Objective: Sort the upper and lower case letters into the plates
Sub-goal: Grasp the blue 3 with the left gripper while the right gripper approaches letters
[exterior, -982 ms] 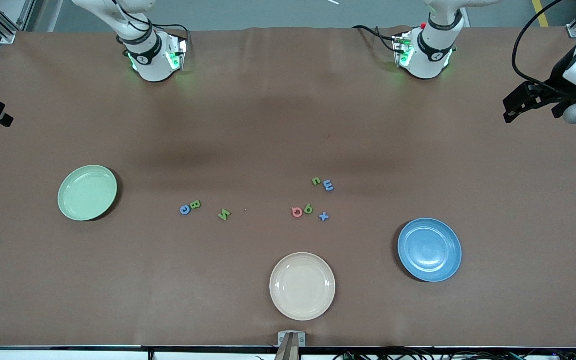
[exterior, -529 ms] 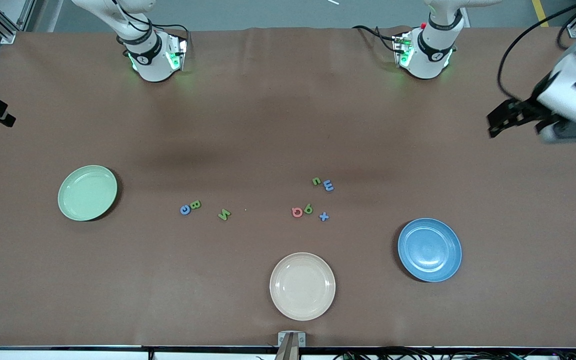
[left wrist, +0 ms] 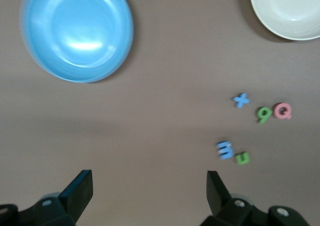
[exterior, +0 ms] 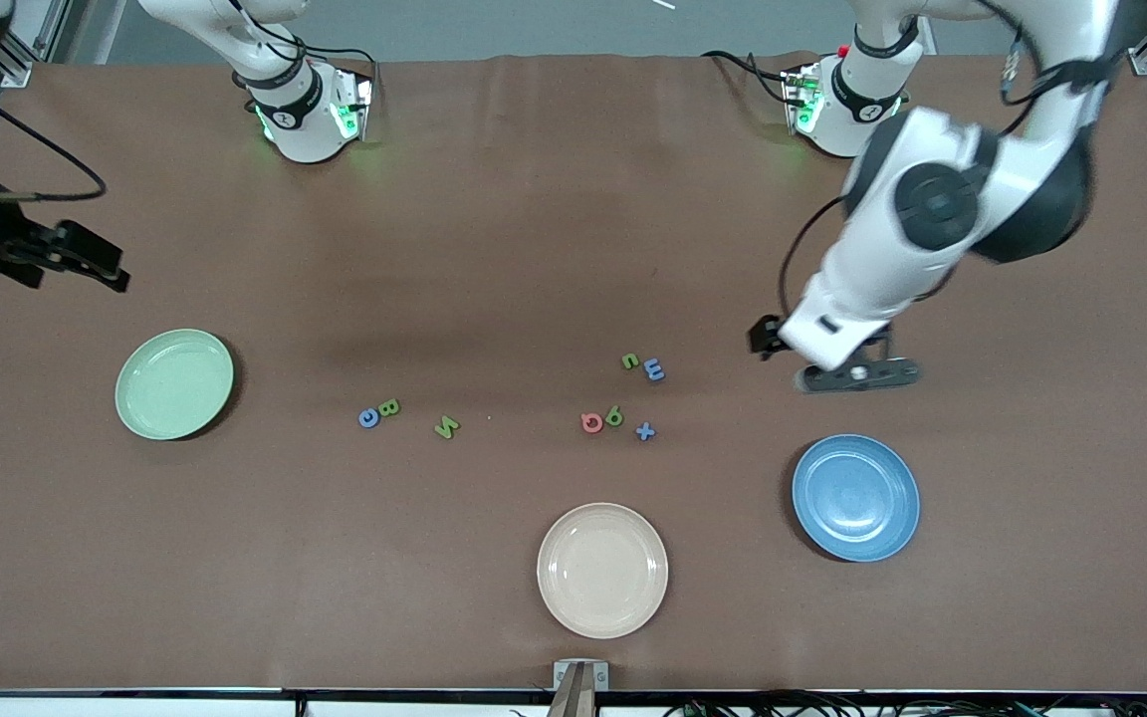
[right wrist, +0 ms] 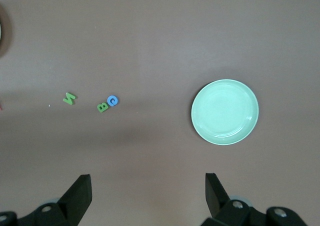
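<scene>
Front view: all eight letters lie loose on the brown table (exterior: 534, 249) between the mint plate (exterior: 174, 383) and the blue plate (exterior: 855, 497), both bare, so I judge sorting hasn't begun. Left gripper (left wrist: 149, 190), jaws spread and holding nothing, hangs over bare table beside the green n (exterior: 629, 360) and blue m (exterior: 653, 370), probably lining up a first pick; right gripper (right wrist: 148, 190), also spread and empty, hangs above the table at its arm's end, near the mint plate. Letters are tiny, flat, chunky: pink Q (exterior: 591, 422), green g (exterior: 614, 415), blue x (exterior: 644, 431) clustered, green N (exterior: 446, 427) alone, green B (exterior: 388, 407) touching blue c (exterior: 368, 418).
</scene>
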You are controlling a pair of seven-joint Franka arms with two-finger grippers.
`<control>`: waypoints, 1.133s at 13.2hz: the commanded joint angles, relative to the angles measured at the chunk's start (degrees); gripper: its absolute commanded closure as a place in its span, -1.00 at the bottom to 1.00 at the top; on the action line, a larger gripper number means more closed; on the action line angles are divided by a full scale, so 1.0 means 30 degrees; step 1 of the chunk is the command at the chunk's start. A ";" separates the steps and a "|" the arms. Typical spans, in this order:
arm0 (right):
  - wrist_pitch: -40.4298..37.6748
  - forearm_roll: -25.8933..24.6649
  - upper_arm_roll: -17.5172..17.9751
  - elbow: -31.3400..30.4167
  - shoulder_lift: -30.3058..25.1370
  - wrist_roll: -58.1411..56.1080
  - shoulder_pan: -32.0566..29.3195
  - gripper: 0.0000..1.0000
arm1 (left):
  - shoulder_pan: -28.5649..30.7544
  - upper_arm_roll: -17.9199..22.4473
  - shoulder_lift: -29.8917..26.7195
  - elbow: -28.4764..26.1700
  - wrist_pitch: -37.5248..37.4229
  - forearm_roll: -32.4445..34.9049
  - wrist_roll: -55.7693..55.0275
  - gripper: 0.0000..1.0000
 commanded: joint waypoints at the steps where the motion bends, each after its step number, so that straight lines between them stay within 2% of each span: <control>1: 0.0019 0.0103 -0.0083 -0.0139 0.1022 0.1430 0.1327 -0.99 | -0.1383 0.0125 0.2194 0.0271 0.2492 0.0345 -0.3513 -1.00; 4: 0.0398 0.0103 -0.0083 -0.0111 0.2661 0.7599 0.3872 -0.99 | -0.2498 0.0213 0.4365 0.0330 0.4987 0.0374 -0.6506 -0.94; 8: 0.3089 0.0104 -0.0083 -0.0227 0.4654 1.4403 0.6251 -0.99 | -0.3087 0.0184 0.6242 0.0388 0.6720 0.1221 -1.0288 -0.73; 12: 0.5200 0.1565 -0.0083 -0.0402 0.6326 1.7258 0.6782 -0.99 | -0.3615 0.0214 0.7416 0.0418 0.7015 0.1487 -1.1844 -0.47; 15: 0.6080 0.1686 -0.0083 -0.0491 0.7000 1.7930 0.6870 -0.99 | -0.3877 0.0213 0.7564 0.0389 0.7015 0.1487 -1.1964 -0.27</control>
